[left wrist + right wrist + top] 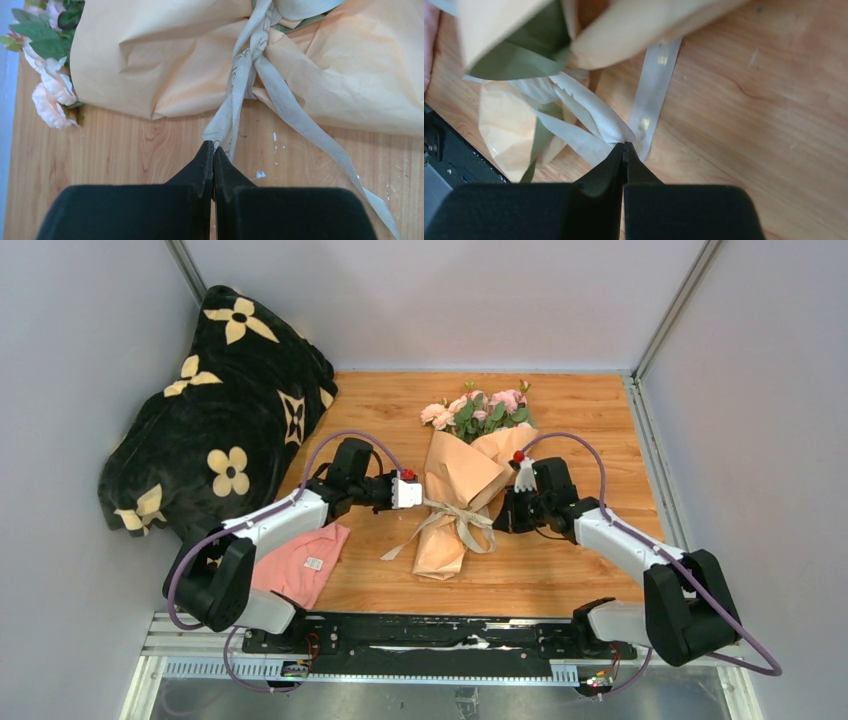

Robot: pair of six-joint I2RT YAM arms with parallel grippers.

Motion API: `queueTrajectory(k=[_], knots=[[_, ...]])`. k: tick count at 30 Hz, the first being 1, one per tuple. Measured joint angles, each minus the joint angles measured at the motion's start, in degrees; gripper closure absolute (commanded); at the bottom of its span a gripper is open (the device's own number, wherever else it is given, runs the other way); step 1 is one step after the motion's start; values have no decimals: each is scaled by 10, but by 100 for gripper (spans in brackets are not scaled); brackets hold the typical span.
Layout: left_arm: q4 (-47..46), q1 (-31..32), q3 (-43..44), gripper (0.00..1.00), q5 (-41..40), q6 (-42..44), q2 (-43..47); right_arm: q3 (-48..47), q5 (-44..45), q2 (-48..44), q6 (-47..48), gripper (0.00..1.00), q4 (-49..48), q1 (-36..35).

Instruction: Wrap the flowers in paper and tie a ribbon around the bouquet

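The bouquet [462,495] lies in the middle of the wooden worktop [560,570]; its flowers [478,408] point to the far side and its narrow end points to the near side. The paper [165,55] shows peach-orange outside, with olive green visible in a fold in the right wrist view. The ribbon [240,80] is knotted around the waist of the cone, and its loose ends trail over the wood. The left pincer [213,147] sits just left of the bouquet, its tips pressed together on a loop of ribbon. The right pincer [624,146] sits just to the right, pinching a white strand of ribbon at its tips. A black blanket [220,430] with cream flower prints is heaped at the far left; a pink cloth [305,562] lies near the left arm's base.
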State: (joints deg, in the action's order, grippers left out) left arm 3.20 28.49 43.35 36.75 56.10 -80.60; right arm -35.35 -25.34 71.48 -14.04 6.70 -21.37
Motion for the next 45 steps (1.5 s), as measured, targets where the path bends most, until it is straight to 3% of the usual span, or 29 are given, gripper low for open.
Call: queueTrajectory(k=[5, 17, 25, 27, 29, 31, 35, 45], knots=[[-6, -7, -1, 100, -19, -6, -9, 41, 1, 8, -37, 100, -16, 42], [87, -26, -38, 100, -130, 327, -70, 89, -11, 34, -91, 100, -60, 148], [116, -52, -32, 100, -161, 383, -69, 110, -11, 11, -97, 100, -72, 224], [122, -52, -32, 100, -157, 384, -66, 109, -21, 12, -91, 91, -76, 223], [129, -50, -32, 100, -153, 383, -64, 104, -32, 16, -77, 68, -78, 197], [130, -48, -32, 100, -151, 382, -63, 92, -41, 17, -52, 52, -83, 128], [133, -47, -32, 100, -148, 381, -62, 52, -46, 20, -5, 32, -113, -12], [137, -47, -36, 100, -143, 379, -56, -30, -62, 165, 66, 28, -152, -65]])
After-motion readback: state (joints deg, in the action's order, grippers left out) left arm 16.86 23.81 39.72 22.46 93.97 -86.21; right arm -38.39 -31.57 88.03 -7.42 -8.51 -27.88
